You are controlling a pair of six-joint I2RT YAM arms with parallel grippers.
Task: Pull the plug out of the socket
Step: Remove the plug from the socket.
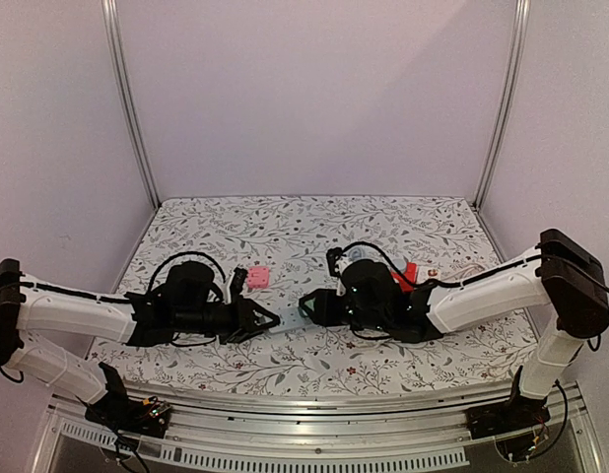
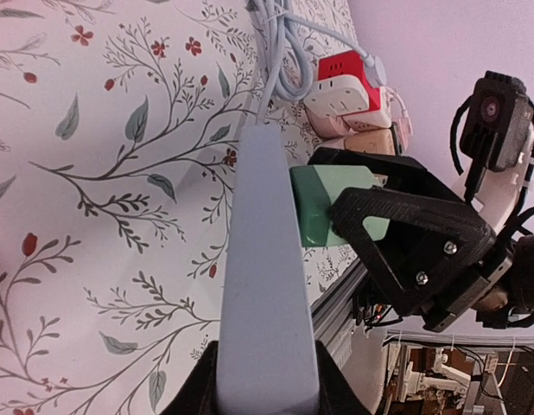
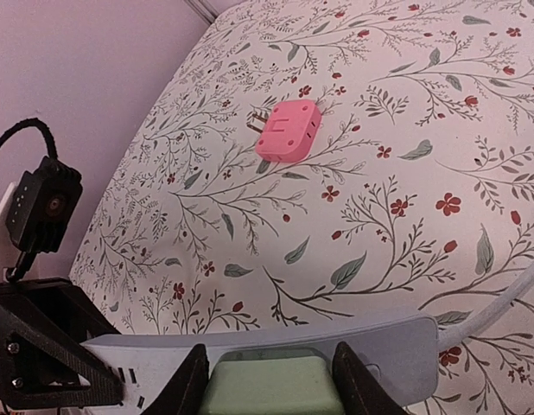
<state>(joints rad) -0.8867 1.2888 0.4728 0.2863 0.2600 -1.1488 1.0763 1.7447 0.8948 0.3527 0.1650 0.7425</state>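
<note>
Mid-table, over flowered cloth between pale walls: clamps left gripper on the socket strip from 9 o'clock, right gripper on the green plug against it from 3 o'clock.

The table wore a pale cloth printed with leafy sprigs and small red flowers. A pink adapter lay alone left of centre. Toward the right, a red adapter, a white adapter and a beige adapter huddled beside a looped white cable. The grey socket strip was held up mid-table, clear of the cloth.
</note>
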